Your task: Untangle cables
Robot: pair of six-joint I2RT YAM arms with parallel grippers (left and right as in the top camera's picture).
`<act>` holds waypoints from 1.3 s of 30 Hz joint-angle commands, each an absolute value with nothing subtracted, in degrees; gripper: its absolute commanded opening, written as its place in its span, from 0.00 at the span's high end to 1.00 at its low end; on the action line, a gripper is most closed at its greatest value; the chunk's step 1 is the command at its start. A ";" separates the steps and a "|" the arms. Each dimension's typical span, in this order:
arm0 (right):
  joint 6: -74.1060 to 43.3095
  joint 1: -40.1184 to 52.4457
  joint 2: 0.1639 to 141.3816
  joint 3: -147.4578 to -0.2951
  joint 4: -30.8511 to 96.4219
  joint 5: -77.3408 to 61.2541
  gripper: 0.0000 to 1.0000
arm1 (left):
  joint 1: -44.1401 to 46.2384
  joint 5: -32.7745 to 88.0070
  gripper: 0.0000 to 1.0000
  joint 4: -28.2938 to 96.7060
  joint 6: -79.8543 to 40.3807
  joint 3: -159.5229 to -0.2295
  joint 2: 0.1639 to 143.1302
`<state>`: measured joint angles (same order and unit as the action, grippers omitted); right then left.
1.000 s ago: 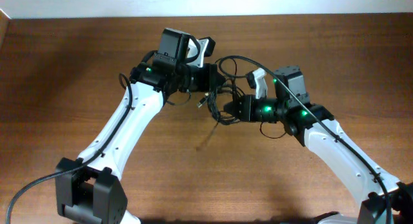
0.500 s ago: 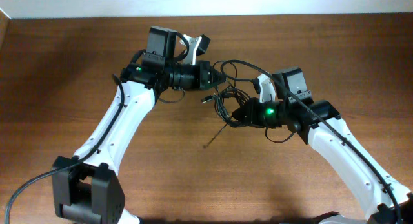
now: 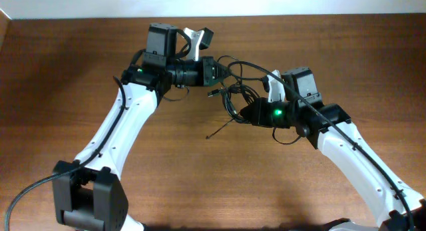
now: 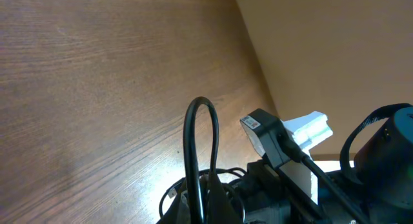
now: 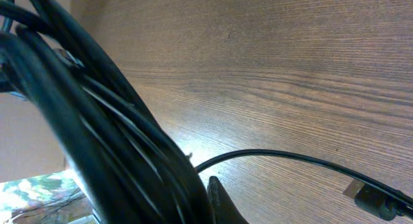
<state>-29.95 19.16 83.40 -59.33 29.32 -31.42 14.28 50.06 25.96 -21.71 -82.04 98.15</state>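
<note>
The thin black cables [image 3: 233,94] hang as a tangled bunch between my two grippers, above the wooden table. My left gripper [image 3: 216,72] is shut on the bunch's upper left side. My right gripper [image 3: 245,113] is shut on its lower right side. One loose end [image 3: 214,133] trails down towards the table. In the left wrist view a cable loop [image 4: 201,146] rises from my left gripper [image 4: 206,195]. In the right wrist view the bunch [image 5: 103,127] fills the left side beside my right gripper [image 5: 193,201], and one cable with a plug [image 5: 373,199] runs off to the right.
The brown wooden table [image 3: 80,71] lies under both arms. Its far edge meets a pale wall [image 3: 333,1]. The thicker black arm wires [image 3: 293,91] arc over the right arm. The right arm's wrist camera [image 4: 274,137] shows close in the left wrist view.
My left gripper has moved up and a little left with the cables in it. The right gripper has shifted slightly right. The bunch is stretched more and its loose end has swung left.
</note>
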 commanded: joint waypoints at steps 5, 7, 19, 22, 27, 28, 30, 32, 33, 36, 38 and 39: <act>-30.24 11.73 84.47 -54.81 40.77 -26.22 0.96 | 7.62 43.24 1.00 23.81 -21.87 -85.01 96.71; -28.95 9.10 84.40 -54.81 44.31 -26.28 0.96 | 6.31 42.17 1.00 24.10 -21.91 -85.01 96.71; -24.18 4.84 66.08 -54.83 45.89 -30.13 0.96 | 0.58 29.89 1.00 32.67 -38.57 -85.01 96.71; -24.21 4.84 59.79 -54.83 44.49 -28.82 0.96 | 0.58 27.16 1.00 36.56 -42.00 -85.01 96.71; -24.21 4.84 53.10 -54.83 44.77 -26.22 0.96 | 0.56 25.12 1.00 38.89 -42.04 -85.01 96.71; -24.21 4.84 52.38 -54.83 44.82 -25.54 0.96 | 0.56 25.02 1.00 38.89 -42.04 -85.01 96.71; -24.21 4.84 50.78 -54.83 45.21 -23.35 0.96 | 0.56 24.99 1.00 38.87 -42.04 -85.01 96.71; -24.21 4.84 49.63 -54.83 45.39 -21.63 0.96 | 0.56 25.02 1.00 38.89 -42.02 -85.01 96.71; -24.21 4.84 49.28 -54.83 45.47 -21.02 0.96 | 0.56 25.02 1.00 38.89 -42.02 -85.01 96.71; -24.21 4.84 48.82 -54.83 45.63 -20.27 0.96 | 0.54 25.02 1.00 38.89 -42.02 -85.01 96.71; -24.21 4.84 48.84 -54.83 45.65 -20.27 0.96 | 0.21 25.04 1.00 39.13 -42.02 -85.01 96.71; -24.21 4.84 48.82 -54.83 45.69 -20.27 0.96 | 0.05 25.10 1.00 39.13 -42.02 -85.01 96.71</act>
<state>-24.60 9.02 53.41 -55.20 41.95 -32.23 13.17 53.36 40.99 -41.91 -83.15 95.35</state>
